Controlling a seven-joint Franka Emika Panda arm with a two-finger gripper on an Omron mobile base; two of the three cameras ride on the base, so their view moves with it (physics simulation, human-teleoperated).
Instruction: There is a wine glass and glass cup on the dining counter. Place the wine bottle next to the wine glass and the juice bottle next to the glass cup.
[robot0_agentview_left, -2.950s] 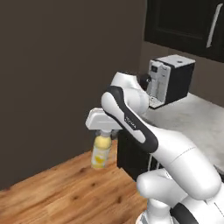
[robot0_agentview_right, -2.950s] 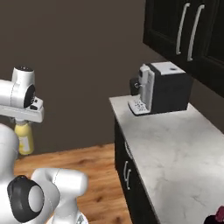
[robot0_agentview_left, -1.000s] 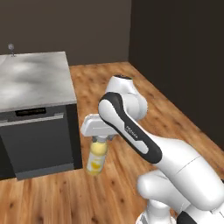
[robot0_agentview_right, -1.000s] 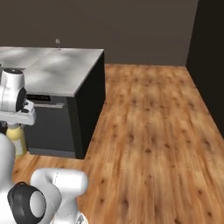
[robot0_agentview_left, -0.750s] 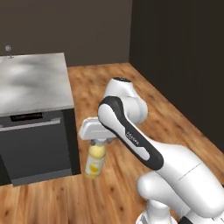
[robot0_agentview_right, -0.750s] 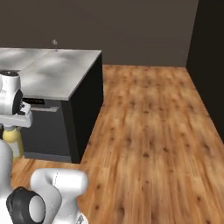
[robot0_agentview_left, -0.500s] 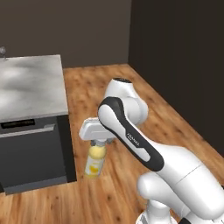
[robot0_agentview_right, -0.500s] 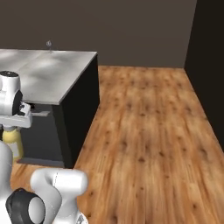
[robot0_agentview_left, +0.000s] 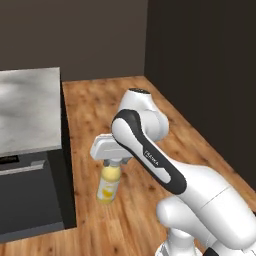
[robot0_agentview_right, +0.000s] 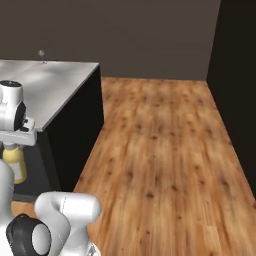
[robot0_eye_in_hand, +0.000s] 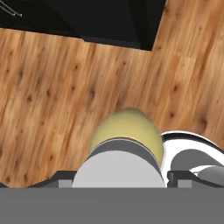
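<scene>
My gripper (robot0_agentview_left: 114, 162) is shut on the neck of the juice bottle (robot0_agentview_left: 108, 185), a pale yellow bottle with a white label bearing a yellow fruit picture that hangs upright above the wood floor. In the right base view the juice bottle (robot0_agentview_right: 15, 162) hangs under the gripper (robot0_agentview_right: 12, 145) at the left edge. The hand view looks down on its white cap and yellow shoulder (robot0_eye_in_hand: 127, 131). The dining counter (robot0_agentview_left: 27, 107) with its pale veined top lies to the left; a tiny stemmed thing (robot0_agentview_right: 41, 52) stands at its far edge, too small to name. The wine bottle and glass cup are out of view.
A dark appliance front (robot0_agentview_left: 30, 200) fills the counter's near side, close beside the bottle. Dark walls (robot0_agentview_left: 210, 65) close the room at the back and right. Open wood floor (robot0_agentview_right: 165, 145) stretches to the right of the counter.
The whole picture has shifted as the base drives: the counter slides left and nearer in both base views. The juice bottle stays held in the gripper, and the arm's pose is the same.
</scene>
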